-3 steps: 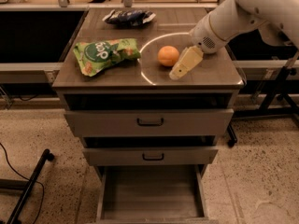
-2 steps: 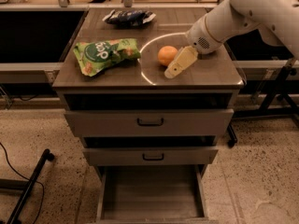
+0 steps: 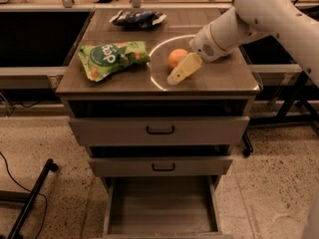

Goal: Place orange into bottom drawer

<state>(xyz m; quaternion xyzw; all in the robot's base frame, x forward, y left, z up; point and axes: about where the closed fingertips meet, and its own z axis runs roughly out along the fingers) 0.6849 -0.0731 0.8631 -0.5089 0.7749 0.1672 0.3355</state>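
Currently on record, placed against the green snack bag (image 3: 112, 58):

1. Orange (image 3: 176, 57): on the worktop (image 3: 219, 78), to the right of the bag and apart from it. Not lifted, as far as I can see.
2. Tool (image 3: 178, 72): right of the bag, low over the worktop, with its pale end crossing the near right side of the orange, touching it or just beside it. I cannot tell whether the tool is wide, narrow or closed on the fruit.
3. Bottom drawer (image 3: 162, 208): below the bag and nearer the camera, pulled out, floor bare.
4. Top drawer (image 3: 159, 130) and middle drawer (image 3: 162, 167): directly below the bag, each standing slightly out, black handles facing me.
5. Dark packet (image 3: 137, 18): behind the bag, at the far edge.

Progress, in my judgement: early. The drawer is ready and the tool is at the fruit. A secure grip, the lift, the carry down and the release into the drawer are left.
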